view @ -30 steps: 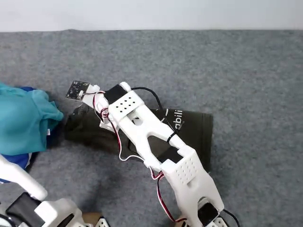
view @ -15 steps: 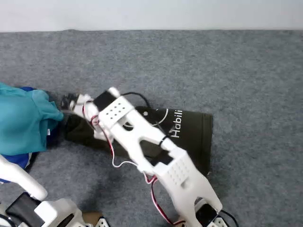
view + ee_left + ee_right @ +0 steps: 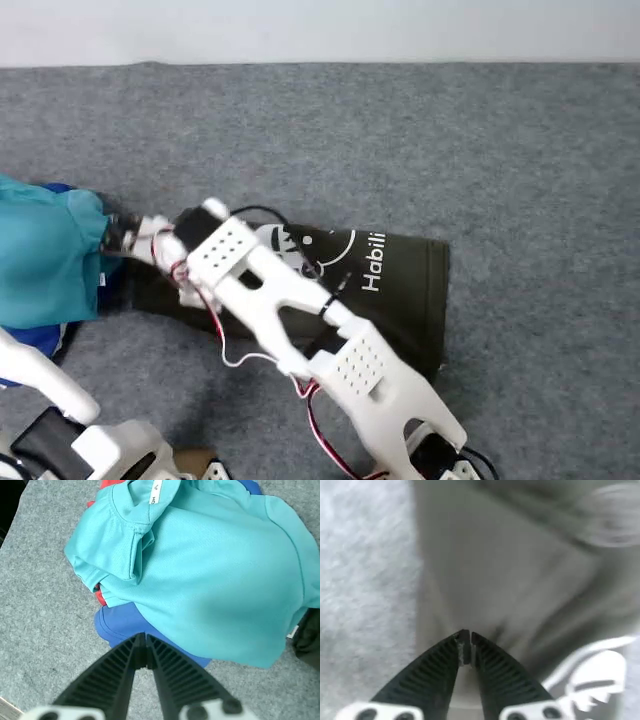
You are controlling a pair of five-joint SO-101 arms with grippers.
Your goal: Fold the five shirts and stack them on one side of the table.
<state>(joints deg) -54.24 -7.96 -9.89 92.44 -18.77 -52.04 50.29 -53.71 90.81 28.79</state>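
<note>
Since 1.0 s ago, the right arm (image 3: 265, 290) has swung left across the dark green shirt (image 3: 405, 290), uncovering more of the white print (image 3: 345, 255). Its wrist end now lies over that shirt's left edge, just beside the teal shirt (image 3: 45, 265).

1. Near edge: both arm bases stand here, the left arm (image 3: 45, 380) at the near-left corner.
2. Left gripper (image 3: 145, 639): fingers are closed tip to tip and hold nothing. It hovers above the rim of the blue shirt (image 3: 120, 627).
3. Pile, left side of the table (image 3: 420, 130): the teal shirt lies bunched on top and the blue shirt lies beneath it. A red shirt (image 3: 102, 596) shows at the edge under the teal cloth.
4. Right gripper (image 3: 465, 639): fingers are drawn together with barely a slit between the tips. They are pressed down onto the dark green cloth, and creases run toward them. Whether cloth is nipped between the tips cannot be determined.
5. Middle of the table: the dark green shirt lies folded into a rough rectangle, print side up, partly under the right arm. Its left edge is near the pile.
6. Far side: grey covering runs up to a pale wall (image 3: 320, 30).
</note>
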